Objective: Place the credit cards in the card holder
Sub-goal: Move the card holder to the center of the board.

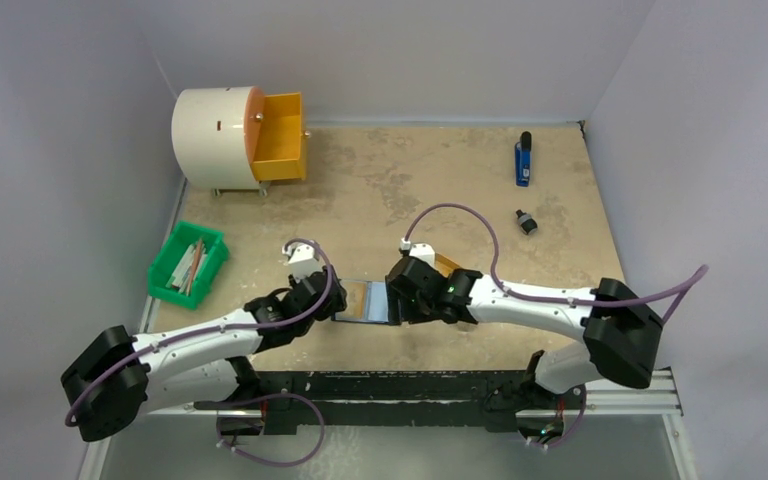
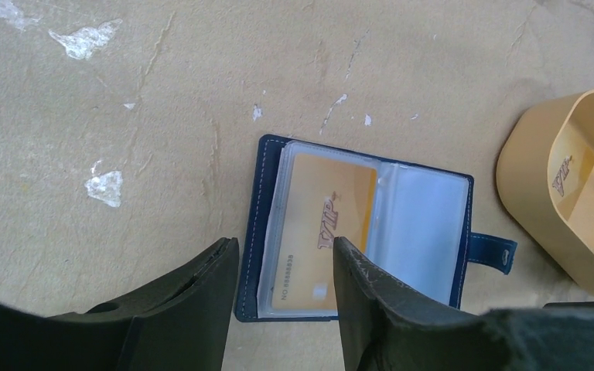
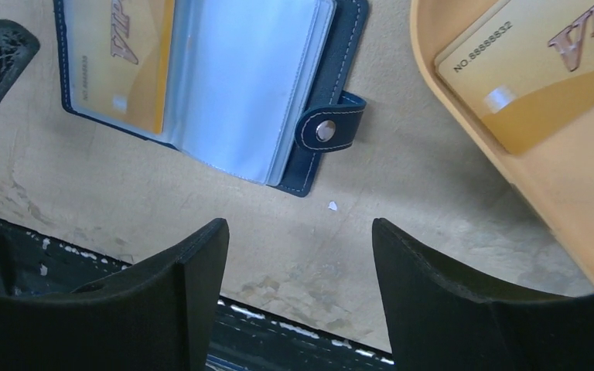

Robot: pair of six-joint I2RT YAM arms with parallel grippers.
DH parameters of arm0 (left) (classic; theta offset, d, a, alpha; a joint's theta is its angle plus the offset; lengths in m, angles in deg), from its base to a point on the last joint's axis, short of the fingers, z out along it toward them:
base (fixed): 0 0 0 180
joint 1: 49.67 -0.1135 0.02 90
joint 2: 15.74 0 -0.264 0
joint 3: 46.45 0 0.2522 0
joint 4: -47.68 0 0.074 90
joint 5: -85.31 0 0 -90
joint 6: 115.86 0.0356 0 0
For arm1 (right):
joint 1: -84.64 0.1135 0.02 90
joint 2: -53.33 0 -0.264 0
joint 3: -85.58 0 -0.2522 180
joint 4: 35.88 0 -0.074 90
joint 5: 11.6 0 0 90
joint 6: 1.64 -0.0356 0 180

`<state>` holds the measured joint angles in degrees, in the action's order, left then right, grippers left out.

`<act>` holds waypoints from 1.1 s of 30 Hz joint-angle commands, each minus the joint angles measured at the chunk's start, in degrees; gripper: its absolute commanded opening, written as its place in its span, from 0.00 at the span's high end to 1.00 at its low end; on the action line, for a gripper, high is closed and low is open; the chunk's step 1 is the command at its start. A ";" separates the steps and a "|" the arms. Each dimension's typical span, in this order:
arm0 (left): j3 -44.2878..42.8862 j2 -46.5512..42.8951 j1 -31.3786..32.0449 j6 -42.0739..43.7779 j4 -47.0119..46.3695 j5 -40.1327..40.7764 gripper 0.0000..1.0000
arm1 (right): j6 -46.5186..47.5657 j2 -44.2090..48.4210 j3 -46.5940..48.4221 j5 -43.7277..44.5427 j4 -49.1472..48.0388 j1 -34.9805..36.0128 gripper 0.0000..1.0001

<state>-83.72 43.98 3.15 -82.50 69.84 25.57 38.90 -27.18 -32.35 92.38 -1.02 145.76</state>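
The loose card (image 3: 541,69) lies in the tray (image 3: 580,201) right of the card holder (image 3: 255,77), nearer the right gripper (image 3: 298,228), which is parted wide and empty like the left gripper (image 2: 285,246).

Right wrist view: the top edge cut off the card holder (image 3: 247,85); the tray (image 3: 557,209) and its credit card (image 3: 541,69) extended beyond the top and right edges.

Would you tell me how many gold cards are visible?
2: one card in the card holder, left sleeve; another card in the tan tray; others may hide beneath it.
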 commanded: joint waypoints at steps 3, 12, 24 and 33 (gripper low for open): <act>2.01 -3.72 -0.26 -2.42 1.79 1.67 0.53 | -4.73 -3.77 2.58 -4.21 -1.95 -0.37 0.26; 3.80 -7.43 -0.26 -3.78 2.95 1.55 0.53 | -5.08 -9.13 4.46 -11.35 -8.36 -4.50 0.23; 4.10 -11.62 -0.26 -6.00 7.82 4.13 0.54 | -4.19 -16.60 8.79 -13.37 -10.28 -6.13 0.24; 3.38 -14.55 -0.26 -8.41 12.60 7.73 0.54 | 4.05 -22.90 18.44 -11.62 -7.13 -6.86 0.25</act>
<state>-79.98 30.91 3.15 -88.86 80.36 29.75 37.92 -49.08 -18.60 78.96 -10.62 139.58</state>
